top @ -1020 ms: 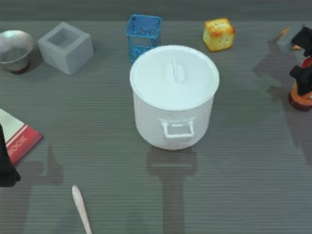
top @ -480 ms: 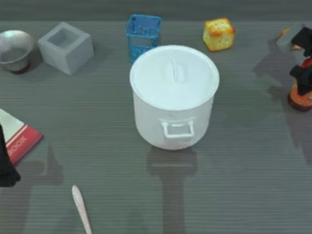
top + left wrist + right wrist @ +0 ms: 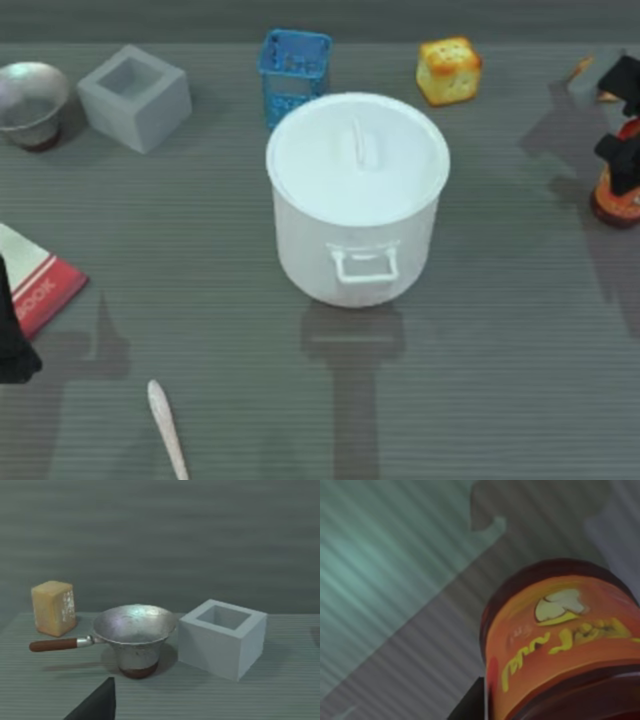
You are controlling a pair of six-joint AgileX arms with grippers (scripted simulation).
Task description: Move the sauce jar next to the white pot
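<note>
The white pot [image 3: 357, 195] stands in the middle of the table, lid on, its side handle facing the front edge. Far off at the table's right edge stands the sauce jar [image 3: 612, 205], with an orange label and dark sauce. My right gripper [image 3: 622, 150] comes down over the jar's top, shut on it and hiding the lid. The lower right of the right wrist view is filled by the jar [image 3: 560, 640], and a dark finger [image 3: 472, 705] presses against its side. My left gripper [image 3: 12, 340] is parked at the left edge, open, with one fingertip [image 3: 100, 705] showing.
Behind the pot are a blue basket [image 3: 294, 70] and a golden bread cube [image 3: 449, 70]. At the back left stand a grey hollow cube [image 3: 134, 97] and a metal pan [image 3: 30, 100]. A red book [image 3: 35, 280] lies at the left, a white utensil [image 3: 167, 428] at the front.
The sauce jar and my right gripper have crept very slightly to the left. Nothing else has moved.
</note>
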